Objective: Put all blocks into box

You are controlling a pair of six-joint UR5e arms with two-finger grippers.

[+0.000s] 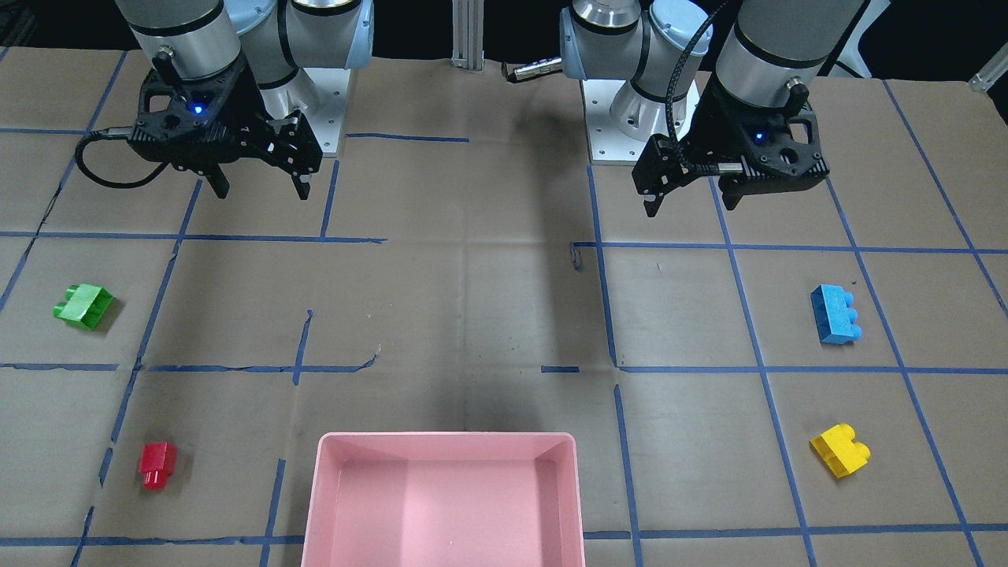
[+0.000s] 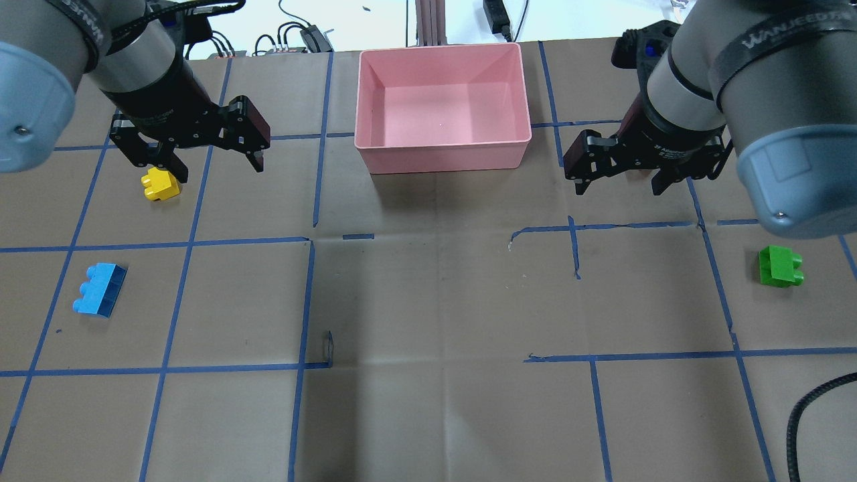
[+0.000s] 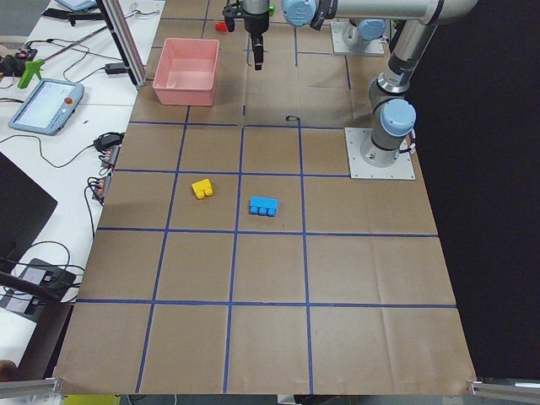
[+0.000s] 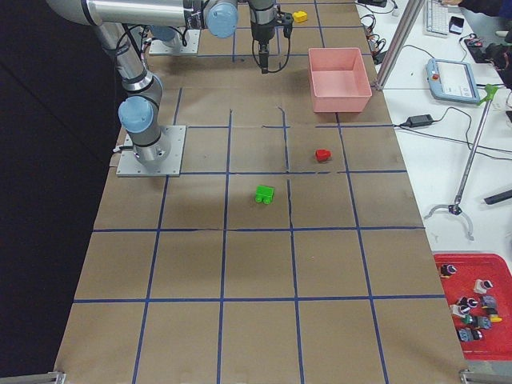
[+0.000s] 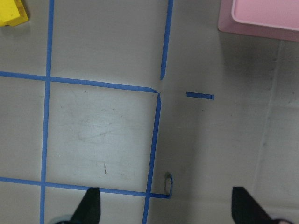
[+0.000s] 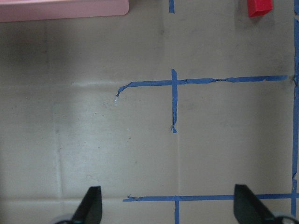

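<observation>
The pink box (image 1: 445, 435) stands empty at the table's middle, on the side far from the robot; it also shows in the overhead view (image 2: 442, 155). The green block (image 1: 83, 305) and the red block (image 1: 157, 465) lie on my right arm's side. The light blue block (image 1: 836, 315) and the yellow block (image 1: 840, 450) lie on my left arm's side. My left gripper (image 2: 204, 166) is open and empty, raised well away from the yellow block (image 2: 161, 185). My right gripper (image 2: 619, 189) is open and empty, raised right of the box. In the overhead view the red block is hidden.
Blue tape lines grid the brown table cover. The two arm bases (image 1: 331, 102) (image 1: 630, 118) are bolted at the robot's edge. A black cable (image 2: 810, 415) loops in at the overhead view's lower right. A metal post (image 2: 428, 20) stands beyond the box.
</observation>
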